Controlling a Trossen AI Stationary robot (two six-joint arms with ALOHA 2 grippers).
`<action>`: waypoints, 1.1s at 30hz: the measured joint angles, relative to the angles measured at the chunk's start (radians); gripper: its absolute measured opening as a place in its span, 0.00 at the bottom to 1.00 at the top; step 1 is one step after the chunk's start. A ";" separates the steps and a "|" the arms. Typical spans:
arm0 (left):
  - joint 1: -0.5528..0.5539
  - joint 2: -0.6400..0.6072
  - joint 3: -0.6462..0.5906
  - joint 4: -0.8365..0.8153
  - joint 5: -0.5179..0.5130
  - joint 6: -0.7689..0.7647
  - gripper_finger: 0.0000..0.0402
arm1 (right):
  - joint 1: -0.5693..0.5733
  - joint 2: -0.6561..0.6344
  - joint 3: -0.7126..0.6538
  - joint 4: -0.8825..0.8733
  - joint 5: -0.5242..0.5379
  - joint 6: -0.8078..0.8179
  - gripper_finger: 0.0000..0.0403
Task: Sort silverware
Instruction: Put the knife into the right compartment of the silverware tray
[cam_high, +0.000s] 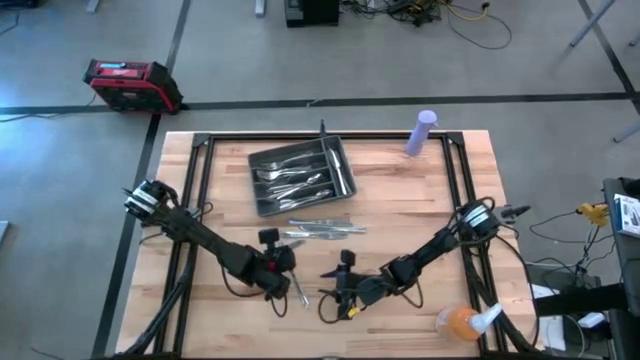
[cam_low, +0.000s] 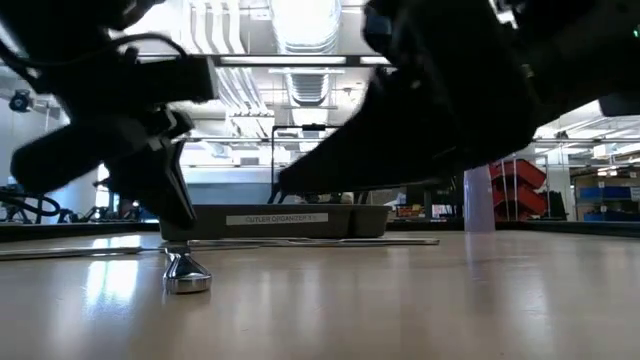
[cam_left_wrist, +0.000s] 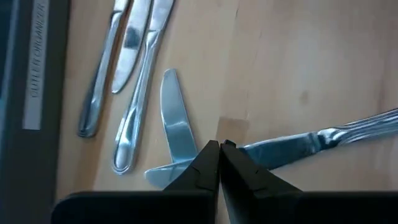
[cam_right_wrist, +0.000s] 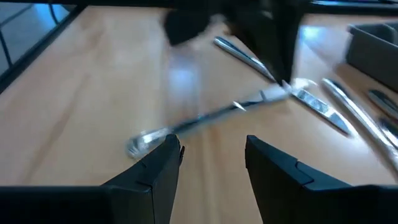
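Observation:
A dark tray (cam_high: 262, 205) at the table's far middle holds several pieces of silverware (cam_high: 300, 175). More silverware (cam_high: 322, 229) lies loose just in front of it, also visible as loose silverware (cam_left_wrist: 124, 93) in the left wrist view. My left gripper (cam_high: 288, 268) is shut on a knife (cam_high: 298, 290) that points toward the near edge. My right gripper (cam_high: 335, 292) stands open to the right of it. The knife's handle end (cam_right_wrist: 140, 146) lies just ahead of its fingers, apart from them. A second knife blade (cam_left_wrist: 174, 118) lies beneath the held one. My left gripper (cam_left_wrist: 219, 148) pinches the knife's blade (cam_left_wrist: 261, 152) between its two fingertips, partway along it. The fingers come from above, pointing down, and lie across the knife. The rounded handle end (cam_low: 186, 280) rests on the table.
A purple bottle (cam_high: 422, 132) stands at the far right of the table and an orange spray bottle (cam_high: 462, 322) lies at the near right. A red case (cam_high: 130, 85) sits on the floor beyond the table. Bare wood lies at the near left.

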 joint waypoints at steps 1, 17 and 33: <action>0.000 0.000 -0.021 0.044 -0.002 0.001 0.00 | 0.002 0.023 0.032 0.002 -0.003 -0.016 0.41; -0.011 -0.008 -0.139 0.120 -0.046 -0.244 0.00 | 0.004 0.226 0.318 -0.345 0.246 0.210 0.42; -0.042 -0.097 -0.038 -0.023 -0.025 -0.154 0.00 | -0.035 -0.086 -0.120 -0.232 0.189 0.173 0.39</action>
